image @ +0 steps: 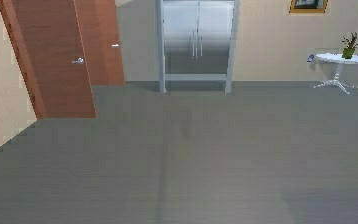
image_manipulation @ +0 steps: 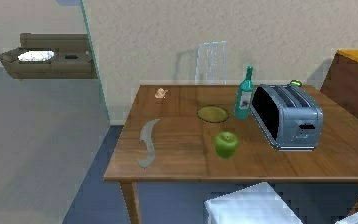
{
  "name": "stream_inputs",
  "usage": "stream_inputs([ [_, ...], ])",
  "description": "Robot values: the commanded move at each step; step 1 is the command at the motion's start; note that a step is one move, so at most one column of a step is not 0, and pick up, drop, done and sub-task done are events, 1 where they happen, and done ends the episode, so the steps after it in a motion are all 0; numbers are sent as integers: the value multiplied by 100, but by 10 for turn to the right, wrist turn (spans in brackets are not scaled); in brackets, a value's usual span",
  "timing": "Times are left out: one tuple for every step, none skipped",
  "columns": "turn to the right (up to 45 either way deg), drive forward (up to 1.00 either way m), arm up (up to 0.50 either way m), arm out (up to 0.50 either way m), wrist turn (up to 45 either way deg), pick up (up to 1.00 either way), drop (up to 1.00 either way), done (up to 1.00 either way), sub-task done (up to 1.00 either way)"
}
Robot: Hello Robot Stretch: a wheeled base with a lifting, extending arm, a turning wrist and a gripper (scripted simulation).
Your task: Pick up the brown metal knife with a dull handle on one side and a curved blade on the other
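I see curved knife [image_manipulation: 147,143] flat on desk [image_manipulation: 177,165], arm side view's left; green apple [image_manipulation: 225,145], toaster [image_manipulation: 287,116] further right. End effector state: can't tell.

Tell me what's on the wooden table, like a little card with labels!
table: wooden table, arm side view
knife: curved knife, lying flat toward the view's left
plate: green plate, mid-table
apple: green apple, nearer the camera than the plate
toaster: silver toaster, at the view's right
bottle: green bottle, upright, beside the toaster
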Motion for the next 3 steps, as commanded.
stream_inputs([
  [0, 0, 50, 0, 0, 0, 0, 0, 0],
  [0, 0, 34, 0, 0, 0, 0, 0, 0],
  [0, 0, 0, 38, 0, 0, 0, 0, 0],
])
